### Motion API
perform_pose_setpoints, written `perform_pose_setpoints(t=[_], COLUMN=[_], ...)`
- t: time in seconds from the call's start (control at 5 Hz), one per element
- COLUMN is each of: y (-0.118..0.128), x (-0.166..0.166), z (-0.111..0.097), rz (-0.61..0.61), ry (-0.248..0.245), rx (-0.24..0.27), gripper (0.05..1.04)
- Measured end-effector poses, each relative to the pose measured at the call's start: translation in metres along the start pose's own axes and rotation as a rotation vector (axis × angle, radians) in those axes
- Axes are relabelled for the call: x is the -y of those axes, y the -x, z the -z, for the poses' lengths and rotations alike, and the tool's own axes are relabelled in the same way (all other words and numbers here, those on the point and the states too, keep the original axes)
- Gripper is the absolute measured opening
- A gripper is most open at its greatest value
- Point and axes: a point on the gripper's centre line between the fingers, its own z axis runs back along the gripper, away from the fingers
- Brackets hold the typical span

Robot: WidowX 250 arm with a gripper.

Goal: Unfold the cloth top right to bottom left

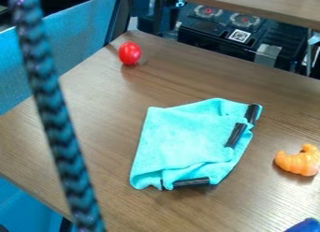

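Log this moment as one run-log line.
turquoise fabric cloth with narrow black strips: partly folded on brown wood-grain tabletop | glossy red oval toy: upper left of cloth | orange crescent-shaped toy: right of cloth

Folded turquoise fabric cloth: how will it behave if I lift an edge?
The cloth will probably sag limply, judging by its soft creases. Its straight black edge strips look stiffer, so those parts may bend less.

Black, blocky upright hardware [161,16] at top edge, apparently robot arm; pale-blue patch near top; markings unclear.
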Motion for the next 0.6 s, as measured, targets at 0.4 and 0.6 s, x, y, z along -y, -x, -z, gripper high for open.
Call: perform_pose_setpoints(t=[0.4, 0.6], y=[-0.011, -0.022], x=[0.021, 0.040], z=[0.026, 0.033], rz=[-0.043, -0.043], ry=[-0.040, -0.023], rx=[-0.040, -0.022], gripper=[1.000, 1.000])
